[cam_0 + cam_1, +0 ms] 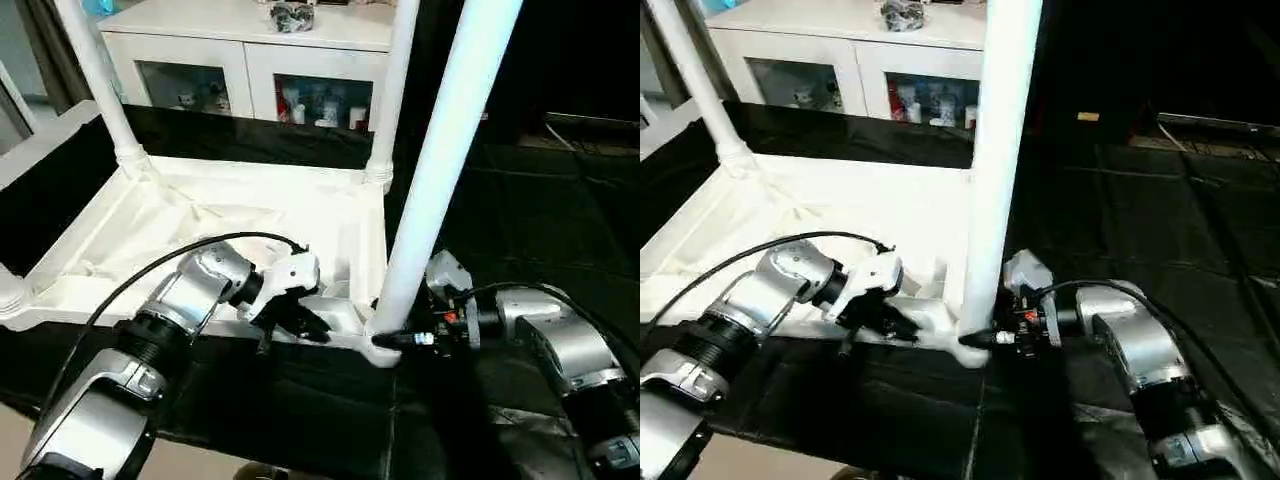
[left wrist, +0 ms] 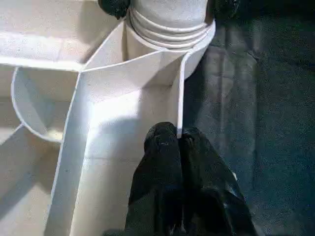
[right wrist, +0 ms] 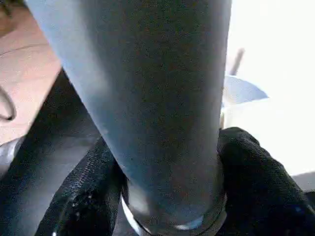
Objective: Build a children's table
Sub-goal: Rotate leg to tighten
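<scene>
The left gripper [image 2: 179, 142] jaws pinch the table top's [image 1: 200, 225] rim (underside up); the right gripper [image 3: 167, 196] jaws clasp the leg [image 1: 440, 170] base just beyond.

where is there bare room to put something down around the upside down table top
Free: the black mat right of the table top, and the top's ribbed middle between the far legs. Crowded: the near right corner, where the left gripper pinches the rim and the right gripper clasps the near leg.

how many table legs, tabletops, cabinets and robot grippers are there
table legs standing in sockets: 3 (far left, far right, near right)
tabletop: 1
cabinet: 1
grippers: 2 (left gripper, right gripper)
total: 7
</scene>
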Controlling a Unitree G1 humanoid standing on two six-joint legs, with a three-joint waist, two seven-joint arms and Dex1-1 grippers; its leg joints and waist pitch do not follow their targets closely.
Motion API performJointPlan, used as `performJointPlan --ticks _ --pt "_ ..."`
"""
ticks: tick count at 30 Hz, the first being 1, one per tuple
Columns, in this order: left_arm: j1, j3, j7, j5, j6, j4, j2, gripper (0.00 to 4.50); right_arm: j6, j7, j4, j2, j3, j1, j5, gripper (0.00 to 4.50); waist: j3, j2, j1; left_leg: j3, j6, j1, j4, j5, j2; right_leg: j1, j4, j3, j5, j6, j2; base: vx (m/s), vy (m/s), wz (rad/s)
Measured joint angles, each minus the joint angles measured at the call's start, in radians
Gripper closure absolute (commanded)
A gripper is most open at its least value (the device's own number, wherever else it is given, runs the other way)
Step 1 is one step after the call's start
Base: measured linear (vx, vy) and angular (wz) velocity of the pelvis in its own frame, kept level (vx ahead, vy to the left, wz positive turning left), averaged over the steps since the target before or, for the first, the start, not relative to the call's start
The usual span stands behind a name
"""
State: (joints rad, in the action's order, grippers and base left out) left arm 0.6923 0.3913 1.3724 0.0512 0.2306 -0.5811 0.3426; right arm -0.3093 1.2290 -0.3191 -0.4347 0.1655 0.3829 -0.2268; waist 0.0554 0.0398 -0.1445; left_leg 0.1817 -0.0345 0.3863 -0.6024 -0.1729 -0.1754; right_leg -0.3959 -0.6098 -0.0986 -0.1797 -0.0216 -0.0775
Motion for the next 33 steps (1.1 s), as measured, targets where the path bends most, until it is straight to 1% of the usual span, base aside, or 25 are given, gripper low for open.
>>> performJointPlan --ticks 2,3,6,9,12,14,15,17,20,22,24,28,30,31,32,33 --pt "0.001 -0.028 -0.07 0.001 0.049 -0.006 -0.018 4.5 -0.019 -0.1 -0.004 0.038 -0.031 0.0 0.011 1.95 0.0 0.0 0.006 0.0 0.0 -0.001 0.0 0.0 0.0 0.0 0.0 0.0 0.0 0.001 0.0 0.0 0.0 0.0" --pt "0.005 -0.037 -0.109 0.004 0.078 -0.008 -0.029 4.5 -0.035 -0.166 -0.006 0.064 -0.052 0.0 0.015 1.95 0.0 0.0 0.014 0.0 0.0 -0.001 0.0 0.0 0.0 0.0 0.0 0.0 -0.001 0.001 0.0 0.0 0.0 0.0" --pt "0.006 -0.064 -0.176 0.004 0.137 -0.007 -0.063 4.5 -0.061 -0.281 -0.008 0.111 -0.092 0.001 0.021 1.96 0.0 -0.001 0.035 0.0 0.0 -0.002 0.0 0.0 0.0 0.0 0.001 0.0 -0.001 0.001 0.0 0.0 0.0 0.0" --pt "0.01 -0.104 -0.277 0.004 0.211 -0.004 -0.11 4.5 -0.071 -0.449 -0.023 0.192 -0.144 0.008 0.031 1.96 0.0 -0.001 0.052 0.0 0.0 -0.002 0.0 0.0 0.0 -0.001 0.0 0.001 0.0 0.001 0.0 0.0 0.0 0.0" --pt "0.013 -0.141 -0.401 0.004 0.278 0.003 -0.171 4.5 -0.068 -0.621 -0.053 0.271 -0.194 0.033 0.051 1.96 -0.001 -0.001 0.061 0.0 0.0 -0.002 0.0 0.0 0.0 -0.002 0.0 0.0 0.0 0.001 0.0 0.0 0.0 0.0" --pt "0.012 -0.151 -0.441 0.004 0.304 0.012 -0.195 4.5 -0.066 -0.676 -0.058 0.288 -0.203 0.042 0.056 1.96 -0.001 -0.001 0.062 0.0 0.0 -0.002 0.0 0.0 0.0 -0.002 0.0 0.0 0.0 0.0 0.0 0.0 0.0 0.0" --pt "0.012 -0.16 -0.482 0.004 0.326 0.021 -0.216 4.5 -0.061 -0.732 -0.063 0.316 -0.221 0.047 0.065 1.96 -0.001 -0.001 0.061 0.0 0.0 -0.001 0.001 0.0 0.0 -0.002 0.0 0.0 0.002 -0.003 0.0 0.0 0.0 0.0" --pt "0.011 -0.163 -0.53 0.005 0.349 0.034 -0.239 4.5 -0.053 -0.79 -0.068 0.34 -0.234 0.054 0.075 1.96 -0.001 -0.001 0.06 0.0 0.0 -0.001 0.001 0.0 0.0 -0.003 0.001 0.0 0.002 -0.003 0.0 0.0 0.0 0.0" --pt "0.005 -0.162 -0.553 0.005 0.355 0.049 -0.248 4.5 -0.04 -0.816 -0.065 0.348 -0.235 0.053 0.081 1.96 -0.001 -0.001 0.059 0.0 0.0 0.0 0.003 0.0 0.001 -0.004 0.002 0.0 0.002 -0.003 0.0 0.0 0.0 0.0" --pt "0.005 -0.159 -0.552 0.007 0.355 0.052 -0.248 4.5 -0.037 -0.818 -0.058 0.35 -0.235 0.047 0.081 1.26 0.0 -0.001 0.058 0.0 0.0 0.0 0.003 0.0 0.001 -0.004 0.002 0.0 0.001 -0.002 0.0 0.0 0.0 0.0" --pt "0.005 -0.154 -0.549 0.015 0.35 0.054 -0.242 4.5 -0.037 -0.814 -0.046 0.354 -0.235 0.037 0.08 1.23 0.0 -0.001 0.061 0.0 0.0 0.0 0.003 0.0 0.001 -0.004 0.003 0.0 0.001 -0.002 0.0 0.0 0.0 0.0" --pt "0.004 -0.13 -0.509 0.022 0.311 0.054 -0.204 4.5 -0.034 -0.766 -0.022 0.351 -0.23 0.009 0.067 0.77 0.0 -0.001 0.069 0.0 0.0 0.0 0.004 0.0 0.001 -0.004 0.003 0.0 0.001 -0.002 0.0 0.0 0.0 0.0" --pt "-0.006 -0.114 -0.479 0.021 0.288 0.07 -0.178 4.5 -0.033 -0.718 -0.006 0.322 -0.202 0.002 0.067 0.73 0.0 0.0 0.071 0.0 0.0 0.0 0.004 0.0 0.001 -0.004 0.003 0.0 0.001 -0.002 0.0 0.0 0.0 0.0" --pt "-0.012 -0.112 -0.47 0.021 0.281 0.078 -0.17 4.5 -0.034 -0.699 -0.005 0.314 -0.195 0.001 0.067 0.52 0.0 0.0 0.071 0.0 0.0 0.0 0.004 0.0 0.001 -0.004 0.003 0.0 0.001 -0.002 0.0 0.0 0.0 0.0" --pt "-0.016 -0.109 -0.46 0.022 0.271 0.082 -0.162 4.5 -0.035 -0.685 -0.003 0.308 -0.193 -0.001 0.067 0.52 0.0 0.0 0.07 0.0 0.0 0.0 0.004 0.0 0.001 -0.004 0.003 0.0 0.001 -0.002 0.0 0.0 0.0 0.0" --pt "-0.02 -0.102 -0.436 0.021 0.256 0.088 -0.143 4.5 -0.036 -0.645 0.008 0.277 -0.182 -0.007 0.061 0.34 0.0 0.0 0.068 0.0 0.0 0.0 0.004 0.0 0.001 -0.005 0.003 0.0 0.001 -0.002 0.0 0.0 0.0 0.0"
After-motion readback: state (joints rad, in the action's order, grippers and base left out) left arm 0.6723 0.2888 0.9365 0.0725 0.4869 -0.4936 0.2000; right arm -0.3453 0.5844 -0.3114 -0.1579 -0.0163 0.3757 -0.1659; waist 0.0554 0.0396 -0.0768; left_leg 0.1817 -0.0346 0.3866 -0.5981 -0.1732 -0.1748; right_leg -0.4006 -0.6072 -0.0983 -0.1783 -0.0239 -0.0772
